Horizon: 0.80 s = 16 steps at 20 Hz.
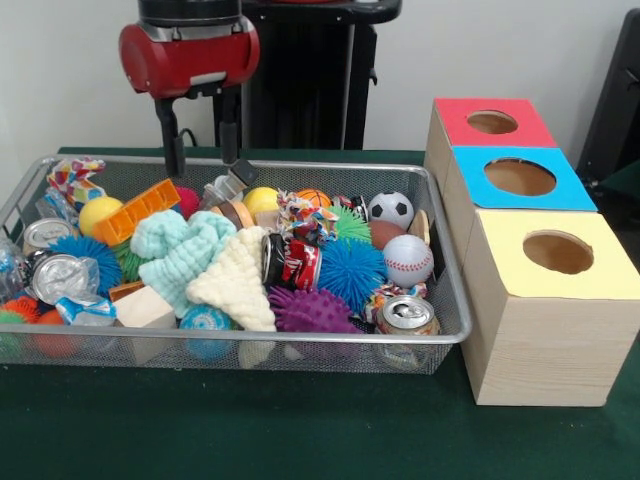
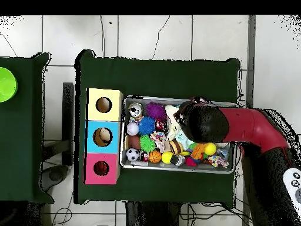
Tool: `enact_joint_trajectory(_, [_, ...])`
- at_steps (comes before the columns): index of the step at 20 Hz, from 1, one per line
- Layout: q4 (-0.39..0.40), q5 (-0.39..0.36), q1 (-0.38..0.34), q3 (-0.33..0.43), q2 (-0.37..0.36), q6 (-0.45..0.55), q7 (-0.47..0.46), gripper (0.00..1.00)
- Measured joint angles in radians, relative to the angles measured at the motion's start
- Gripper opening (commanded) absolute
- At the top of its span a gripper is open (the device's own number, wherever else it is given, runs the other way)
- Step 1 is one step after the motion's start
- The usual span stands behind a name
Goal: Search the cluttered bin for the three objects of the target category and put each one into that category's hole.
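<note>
The search step looks to be in hand: the red and black gripper [image 1: 201,150] hangs over the left half of the wide silver wire-mesh bin [image 1: 448,330], fingers spread and empty. No plush animal shows plainly; the next move calls for digging under the knitted mint cloth [image 1: 180,250]. The red-topped box's round hole [image 1: 492,122] waits farthest back, on the green-clothed table [image 1: 300,430] over a pale tiled floor [image 2: 147,35].

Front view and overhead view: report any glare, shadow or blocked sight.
Front view: even light, small glints on the soda can, faint shadow under the bin. Overhead view: the arm covers the bin's upper right; the gripper hangs open above it.
</note>
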Motion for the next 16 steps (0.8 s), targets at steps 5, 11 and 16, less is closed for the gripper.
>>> enact_joint_trajectory(5, [-0.026,-0.034,0.000,-0.001,0.023,0.000,0.000,1.00])
enact_joint_trajectory(11, [-0.067,-0.105,0.009,-0.018,0.071,0.008,0.000,1.00])
enact_joint_trajectory(16, [-0.096,-0.165,0.030,-0.047,0.116,0.051,0.000,1.00])
